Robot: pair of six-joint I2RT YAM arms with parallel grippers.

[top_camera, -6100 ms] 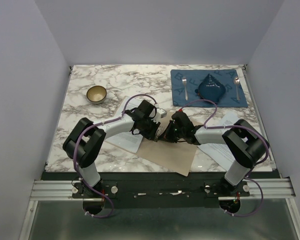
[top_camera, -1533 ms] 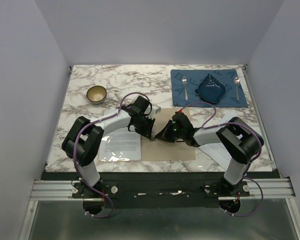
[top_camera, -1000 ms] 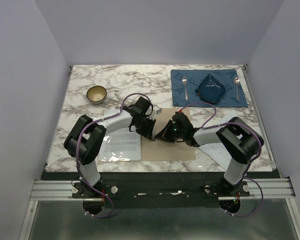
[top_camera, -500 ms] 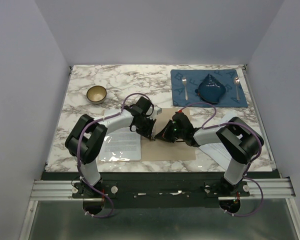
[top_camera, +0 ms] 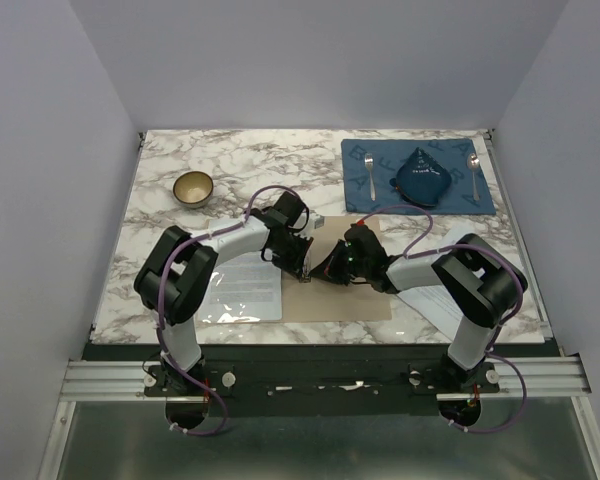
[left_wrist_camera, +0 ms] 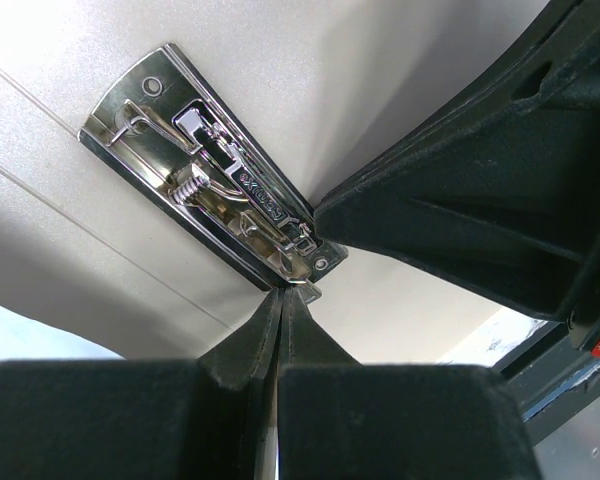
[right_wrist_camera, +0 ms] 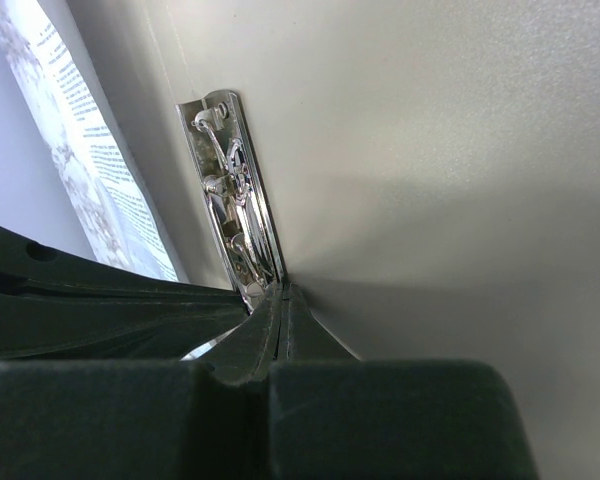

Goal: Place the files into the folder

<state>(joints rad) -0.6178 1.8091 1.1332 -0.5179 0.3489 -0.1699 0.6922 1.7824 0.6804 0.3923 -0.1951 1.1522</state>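
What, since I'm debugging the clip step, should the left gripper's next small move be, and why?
Probably lever the metal clip open with the left gripper. Both it and the right gripper are shut with tips at the clip's end, and the files lie beside the clip, not under it.

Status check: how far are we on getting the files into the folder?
Done: the folder lies open and flat, a printed sheet at its left side. In hand: the left gripper and right gripper, fingers shut, both have their tips at the metal clip on the spine. To do: no sheet sits under the clip, and the folder is not closed.
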